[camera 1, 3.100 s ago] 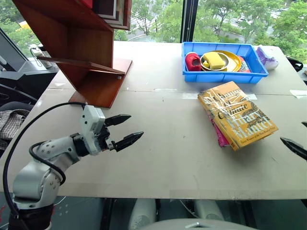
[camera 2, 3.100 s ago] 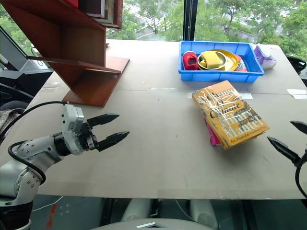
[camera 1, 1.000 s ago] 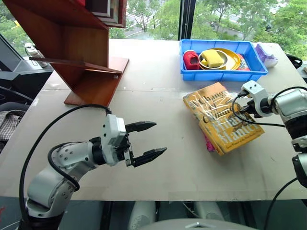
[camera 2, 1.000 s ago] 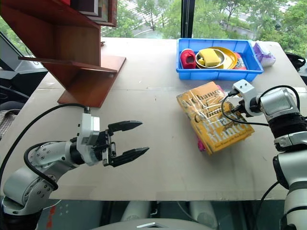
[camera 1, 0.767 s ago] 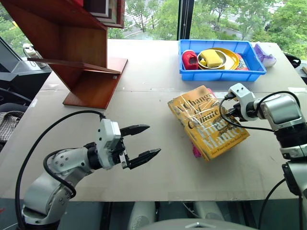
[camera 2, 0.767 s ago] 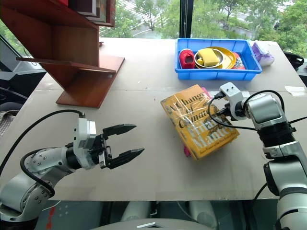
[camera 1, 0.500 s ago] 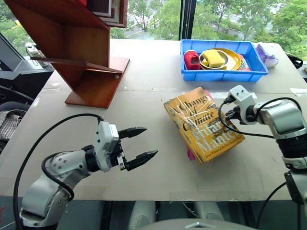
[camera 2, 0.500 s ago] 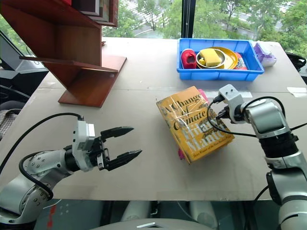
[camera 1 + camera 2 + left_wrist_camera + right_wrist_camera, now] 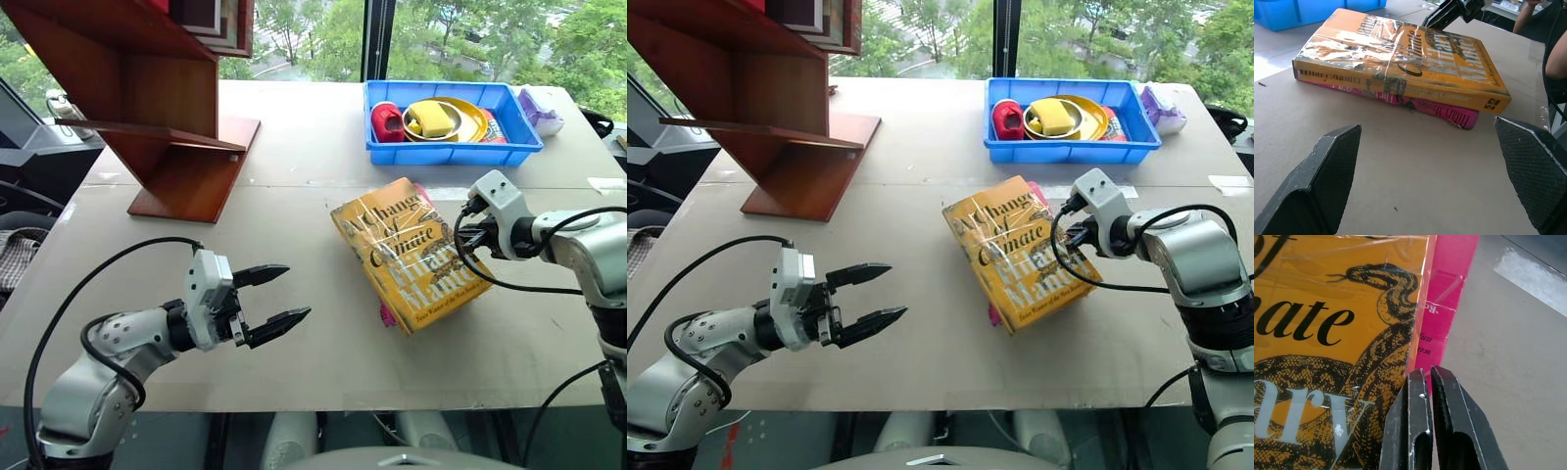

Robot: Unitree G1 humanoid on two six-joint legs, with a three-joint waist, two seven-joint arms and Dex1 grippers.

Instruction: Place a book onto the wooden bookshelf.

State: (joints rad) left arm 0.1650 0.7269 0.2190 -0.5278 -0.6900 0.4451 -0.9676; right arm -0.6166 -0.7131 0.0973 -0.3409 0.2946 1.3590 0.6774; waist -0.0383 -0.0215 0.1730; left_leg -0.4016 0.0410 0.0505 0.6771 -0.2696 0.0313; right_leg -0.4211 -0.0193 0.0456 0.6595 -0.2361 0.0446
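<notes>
left eye view, bookshelf: wooden bookshelf (image 9: 162,108) stands at the counter's (image 9: 304,147) far left.
left gripper (image 9: 275,297): fingers spread wide, holding nothing, above the counter's near left.
book (image 9: 411,252): lies flat mid-counter on a pink book (image 9: 1442,109).
right gripper (image 9: 1426,380): fingers pressed together at the book's right edge.

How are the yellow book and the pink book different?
The yellow book lies on top; the pink book lies under it, mostly hidden, with only its edge peeking out. The yellow book looks thicker than the pink book. The yellow book's cover shows big lettering and a snake drawing; the pink book shows just small print along its spine. Both lie flat on the table, stacked together.
</notes>
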